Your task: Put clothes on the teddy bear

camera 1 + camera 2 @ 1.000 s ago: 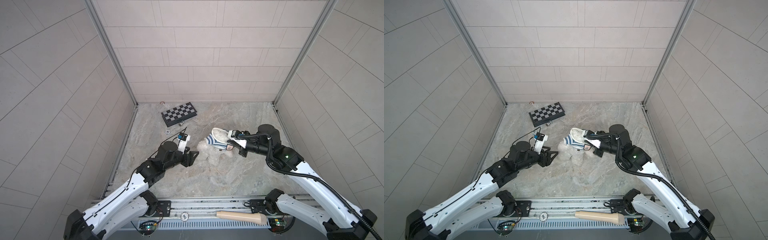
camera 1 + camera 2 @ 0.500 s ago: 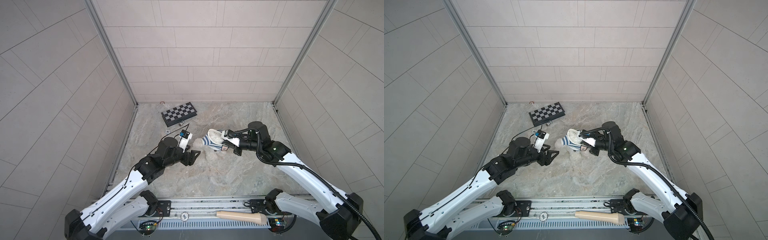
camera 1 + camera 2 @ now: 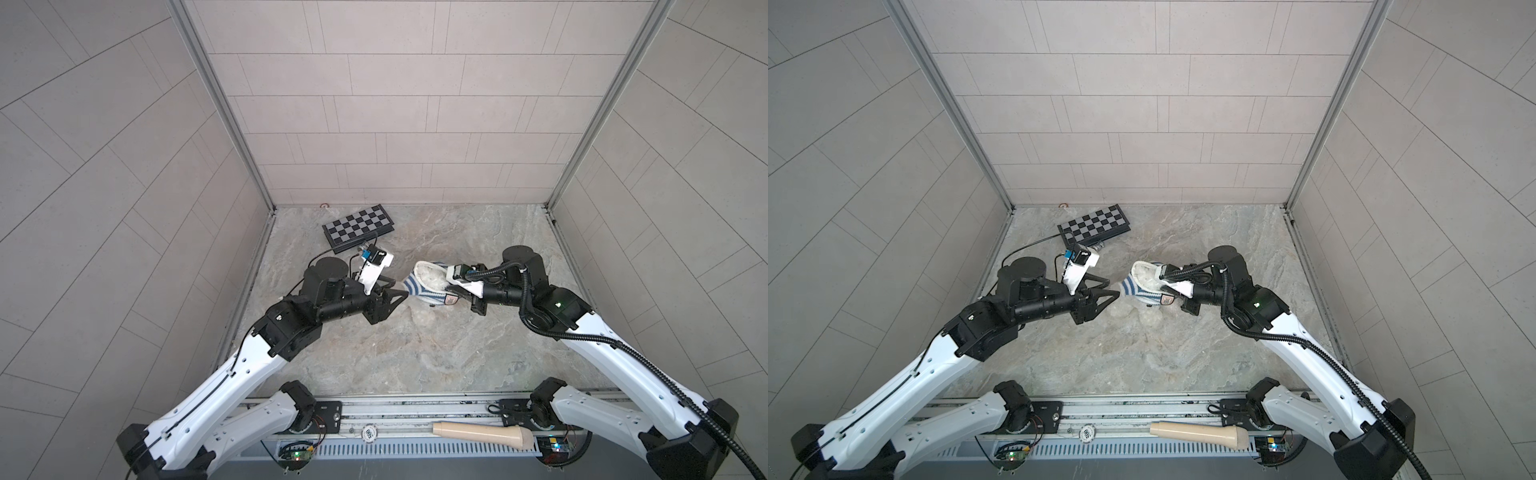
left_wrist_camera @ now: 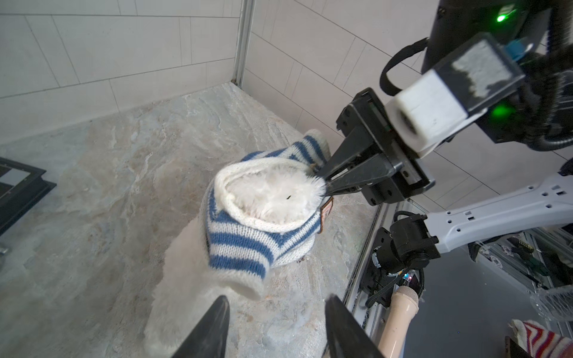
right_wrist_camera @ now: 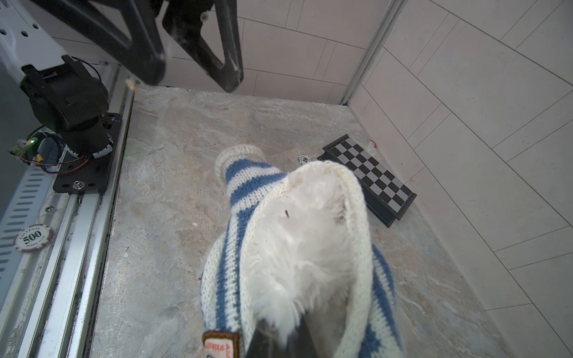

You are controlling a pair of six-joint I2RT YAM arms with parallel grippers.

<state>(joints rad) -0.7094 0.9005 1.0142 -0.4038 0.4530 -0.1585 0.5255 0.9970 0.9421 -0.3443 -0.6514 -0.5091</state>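
The teddy bear (image 4: 273,198) is white and fluffy, with a blue-and-white striped shirt (image 4: 248,245) pulled over its upper end. Fur shows through the knitted collar (image 5: 356,198), and its body (image 4: 183,279) hangs down to the floor. My right gripper (image 4: 324,186) is shut on the fur at the collar's edge and holds that end up; it also shows in both top views (image 3: 453,291) (image 3: 1169,291). My left gripper (image 4: 277,299) stands open just short of the empty striped sleeve (image 3: 409,286), with nothing between its fingers (image 5: 226,74). A brown badge (image 5: 221,344) hangs beside the right fingers.
A folded chessboard (image 3: 359,226) (image 5: 370,178) lies at the back left near the wall. A small chip (image 5: 304,159) lies in front of it. On the front rail (image 3: 415,411) rest a beige handle (image 3: 482,434) and a poker chip (image 5: 32,238). Tiled walls close three sides.
My right arm has carried the bear's raised end a little to the left. My left gripper has come forward, closer to the striped sleeve.
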